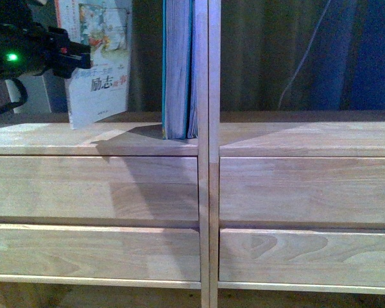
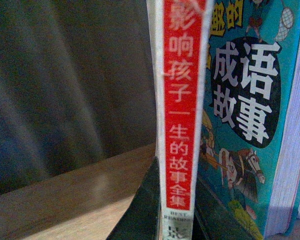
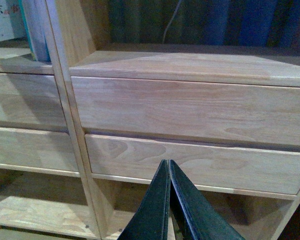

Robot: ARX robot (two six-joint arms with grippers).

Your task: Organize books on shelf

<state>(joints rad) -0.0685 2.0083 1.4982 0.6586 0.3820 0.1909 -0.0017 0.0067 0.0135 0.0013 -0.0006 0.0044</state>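
Dark curtain [image 1: 276,51] hangs behind the light-wood shelf [image 1: 102,138], where the left gripper [image 1: 76,58] clamps the tilted white paperback [image 1: 106,70] near the upright teal book [image 1: 178,64]; the right gripper [image 3: 169,200] is pinched closed, empty

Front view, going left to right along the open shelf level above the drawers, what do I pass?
left gripper → thin white paperback that it holds → teal book standing upright → upright divider → right compartment
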